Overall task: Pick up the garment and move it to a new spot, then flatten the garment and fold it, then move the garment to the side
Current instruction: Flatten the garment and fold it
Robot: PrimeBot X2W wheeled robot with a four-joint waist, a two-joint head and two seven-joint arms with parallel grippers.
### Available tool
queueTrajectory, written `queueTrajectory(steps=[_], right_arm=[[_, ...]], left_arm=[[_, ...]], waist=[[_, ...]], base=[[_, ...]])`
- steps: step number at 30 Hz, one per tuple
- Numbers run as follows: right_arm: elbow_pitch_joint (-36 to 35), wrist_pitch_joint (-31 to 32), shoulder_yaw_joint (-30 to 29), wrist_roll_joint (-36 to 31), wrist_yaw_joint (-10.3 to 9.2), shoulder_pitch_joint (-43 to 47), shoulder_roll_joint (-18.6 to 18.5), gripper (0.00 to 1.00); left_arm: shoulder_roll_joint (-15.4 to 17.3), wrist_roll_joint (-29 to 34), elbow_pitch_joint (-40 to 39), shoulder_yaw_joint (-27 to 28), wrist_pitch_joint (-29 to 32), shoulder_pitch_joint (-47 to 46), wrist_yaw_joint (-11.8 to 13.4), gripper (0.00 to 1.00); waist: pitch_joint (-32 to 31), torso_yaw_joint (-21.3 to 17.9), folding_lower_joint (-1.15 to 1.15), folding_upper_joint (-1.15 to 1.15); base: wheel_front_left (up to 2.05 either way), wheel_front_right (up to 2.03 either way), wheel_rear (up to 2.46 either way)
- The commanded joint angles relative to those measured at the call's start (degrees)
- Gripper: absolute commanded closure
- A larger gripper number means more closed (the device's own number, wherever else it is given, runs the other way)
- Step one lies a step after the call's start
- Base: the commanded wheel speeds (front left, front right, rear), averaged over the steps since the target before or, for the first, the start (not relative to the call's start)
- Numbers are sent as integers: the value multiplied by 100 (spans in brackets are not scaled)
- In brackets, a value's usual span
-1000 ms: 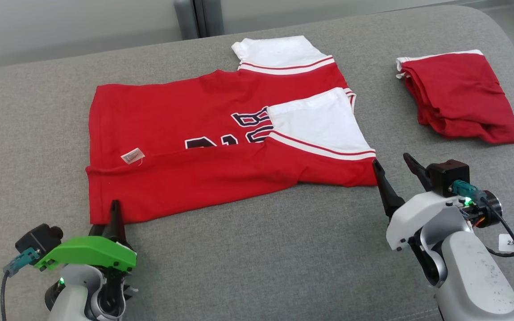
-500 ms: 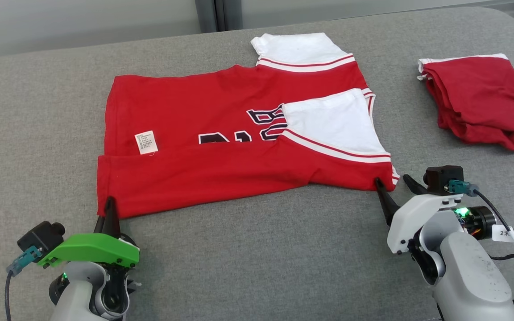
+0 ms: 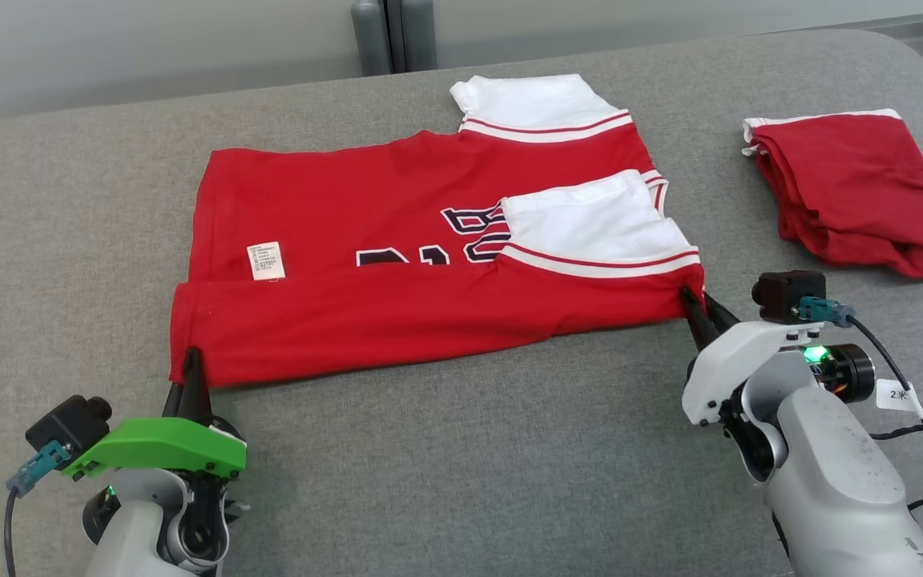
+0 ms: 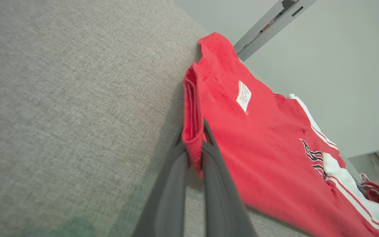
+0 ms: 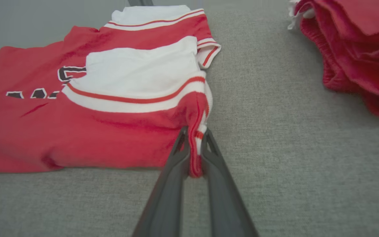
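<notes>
1. Spread on the grey padded surface [image 3: 461, 481], well left of the folded red pile [image 3: 854, 192]: red jersey [image 3: 397, 232], mostly flat, near edge already doubled over onto itself.
2. Newly pinched at both near corners within the last second. Clamped first by the left gripper [image 3: 191, 365], at the corner farthest from the pile. Clamped only just now by the right gripper [image 3: 698, 308], gaping wide a moment ago, on the striped corner nearest the pile.
3. Judged ready for drawing that near edge back toward me to straighten the jersey. Not yet moved aside.
4. On the pile side, a white sleeve [image 3: 590, 220] tucked inward over dark lettering [image 3: 469, 228].
5. Towards the end away from the pile, a small care label [image 3: 266, 260].
</notes>
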Motion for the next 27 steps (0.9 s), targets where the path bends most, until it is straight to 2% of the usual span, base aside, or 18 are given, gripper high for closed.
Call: queueTrajectory(steps=[1, 10, 20, 27], right_arm=[[-23, -89, -64, -55, -8, -28, -31, 100], [-681, -42, -390, -184, -9, 587, -34, 100], [-2316, 844, -678, -66, -9, 2378, -32, 100], [-2793, 1123, -749, 139, -9, 3035, -33, 100]], left_arm=[[73, 34, -60, 5, -31, -21, -34, 100], [101, -10, -628, -73, -19, 647, 17, 100], [106, -12, -1591, -275, 341, 2052, 421, 100], [178, 72, -1742, -372, 523, 2549, 688, 100]], waist=[[-72, -14, 0, 0], [-469, -53, 0, 0], [-761, -39, 0, 0], [-793, -109, 0, 0]], base=[[0, 0, 0], [0, 0, 0], [0, 0, 0], [0, 0, 0]])
